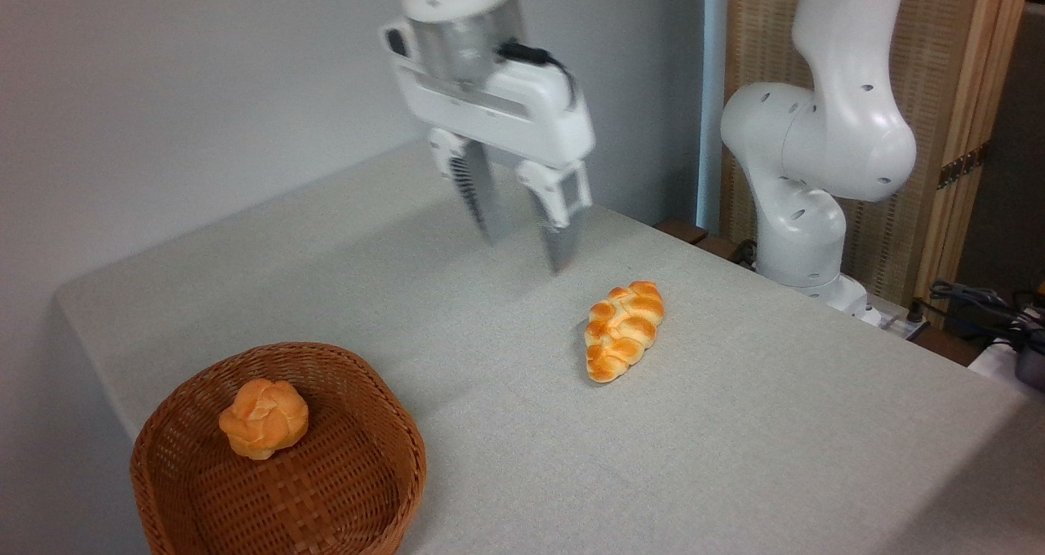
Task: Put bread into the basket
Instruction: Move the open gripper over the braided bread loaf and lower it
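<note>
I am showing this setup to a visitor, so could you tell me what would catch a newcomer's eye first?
Probably the white gripper, hanging open above the grey table, up and left of the braided bread lying mid-table. Next, the wicker basket at the near left corner, with a small round bun inside.
</note>
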`<state>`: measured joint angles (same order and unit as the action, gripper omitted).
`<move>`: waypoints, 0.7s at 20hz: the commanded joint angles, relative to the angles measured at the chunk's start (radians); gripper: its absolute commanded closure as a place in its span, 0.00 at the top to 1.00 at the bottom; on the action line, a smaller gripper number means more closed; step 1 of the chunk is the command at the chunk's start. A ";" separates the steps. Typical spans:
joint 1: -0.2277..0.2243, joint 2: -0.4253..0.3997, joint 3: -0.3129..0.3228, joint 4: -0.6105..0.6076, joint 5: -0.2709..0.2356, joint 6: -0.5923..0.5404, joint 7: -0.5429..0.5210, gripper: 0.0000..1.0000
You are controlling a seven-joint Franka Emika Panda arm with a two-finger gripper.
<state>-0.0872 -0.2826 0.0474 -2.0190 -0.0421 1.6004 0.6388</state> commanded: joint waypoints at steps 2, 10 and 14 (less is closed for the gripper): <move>-0.074 -0.124 0.088 -0.210 -0.021 0.050 -0.108 1.00; -0.069 -0.125 0.091 -0.373 -0.007 0.158 -0.191 1.00; -0.071 -0.124 0.091 -0.392 0.002 0.158 -0.186 1.00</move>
<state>-0.1440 -0.3916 0.1243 -2.3870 -0.0434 1.7460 0.4650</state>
